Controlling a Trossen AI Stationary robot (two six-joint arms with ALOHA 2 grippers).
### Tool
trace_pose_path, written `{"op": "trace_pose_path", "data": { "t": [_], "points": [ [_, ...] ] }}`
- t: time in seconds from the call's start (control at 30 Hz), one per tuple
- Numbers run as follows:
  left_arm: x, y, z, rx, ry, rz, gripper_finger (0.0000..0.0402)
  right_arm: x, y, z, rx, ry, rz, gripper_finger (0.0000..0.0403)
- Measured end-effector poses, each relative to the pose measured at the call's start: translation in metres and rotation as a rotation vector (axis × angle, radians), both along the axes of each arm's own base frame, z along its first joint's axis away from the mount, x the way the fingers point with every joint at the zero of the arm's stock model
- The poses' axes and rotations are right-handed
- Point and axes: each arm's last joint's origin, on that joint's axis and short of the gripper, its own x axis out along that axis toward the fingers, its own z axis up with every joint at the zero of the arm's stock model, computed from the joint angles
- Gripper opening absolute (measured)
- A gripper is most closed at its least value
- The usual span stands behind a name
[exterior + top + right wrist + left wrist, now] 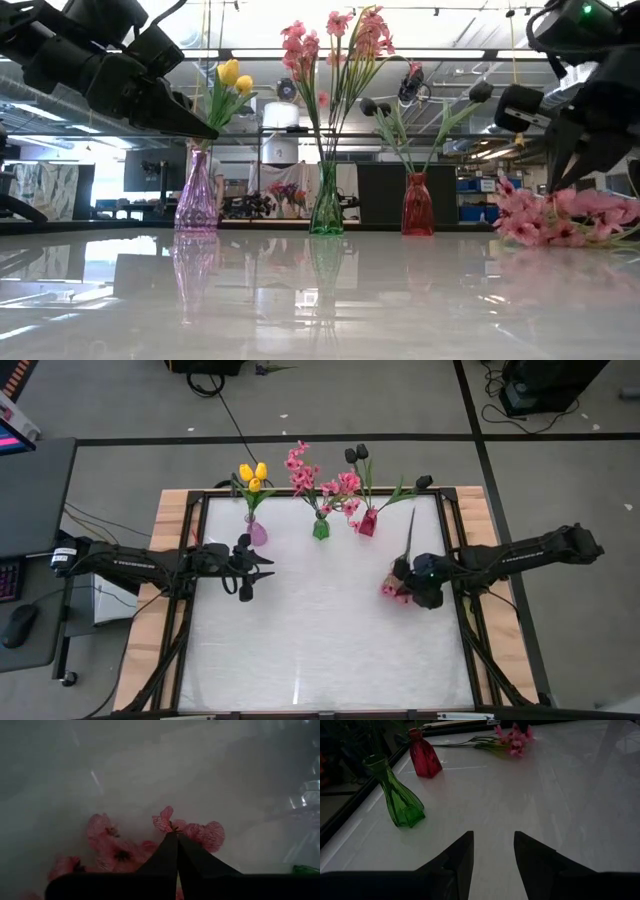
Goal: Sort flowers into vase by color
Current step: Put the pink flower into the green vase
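Now, along the far edge of my white table [320,650] stand three vases: the purple vase [257,532] holds the yellow tulips [252,476], the green vase [321,528] holds tall sprays of pink blossoms [300,470], and the red vase [367,523] holds dark near-black tulips [357,455] on green stems, with more pink blossoms showing just beside its neck from above. Over on the right side of the table lies a loose pink blossom spray [392,590], flat on the surface, its green stem running back toward the red vase; the petals are pink with darker veining and dark centres. My right gripper [176,836] is down right on that spray with its fingers pinched tight together at the blossoms; whether a petal or stem is caught between the tips, I cannot tell. My left gripper [493,840] hangs above the table near the purple vase, fingers parted with nothing between them.
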Motion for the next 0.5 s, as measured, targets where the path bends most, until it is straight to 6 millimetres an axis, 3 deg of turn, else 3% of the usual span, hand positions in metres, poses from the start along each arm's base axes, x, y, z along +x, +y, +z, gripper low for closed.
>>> {"op": "trace_pose_path", "data": {
  "t": [0.2, 0.5],
  "points": [
    [0.0, 0.0, 0.0, 0.0, 0.0, 0.0, 0.0146, 0.005, 0.007, 0.013, 0.123, -0.029, -0.007, 0.001],
    [0.0, 0.0, 0.0, 0.0, 0.0, 0.0, 0.0146, 0.016, 0.034, 0.037, 0.493, -0.129, 0.079, 0.001]
  ]
}}
